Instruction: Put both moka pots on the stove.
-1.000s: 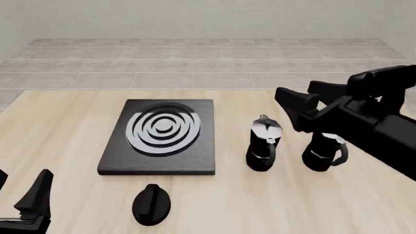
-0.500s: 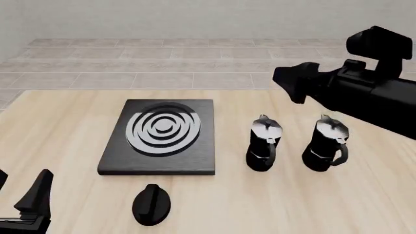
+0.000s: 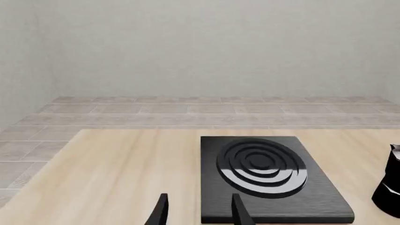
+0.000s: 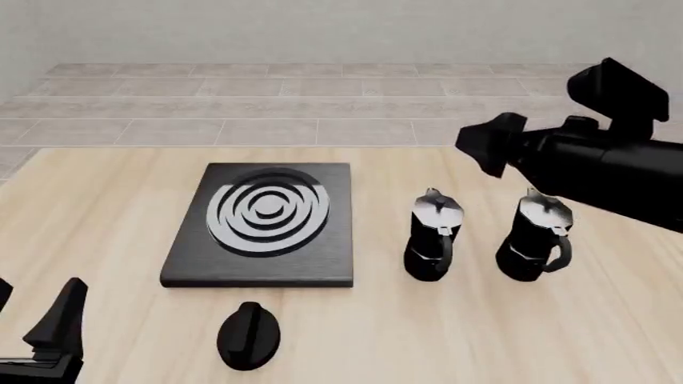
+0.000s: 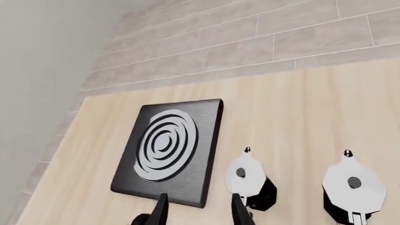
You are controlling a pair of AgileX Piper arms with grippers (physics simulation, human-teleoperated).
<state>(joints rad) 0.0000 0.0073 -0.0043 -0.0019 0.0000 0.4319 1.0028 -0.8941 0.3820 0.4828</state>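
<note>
The stove lies flat on the table left of centre, its silver rings facing up. Two moka pots stand upright on the table to its right, the nearer one and the farther one. My right gripper is open and empty, held high above and behind the pots. The right wrist view shows the stove and both pots from above. My left gripper is open and empty at the front left corner. The left wrist view shows the stove and one pot at the edge.
A black oval knob lies on the table just in front of the stove. The wooden table's far edge runs behind the stove, with tiled floor and a wall beyond it.
My right arm has lifted up and back from in front of the farther pot, which now shows in full. The pots, the stove and the left arm have not moved.
</note>
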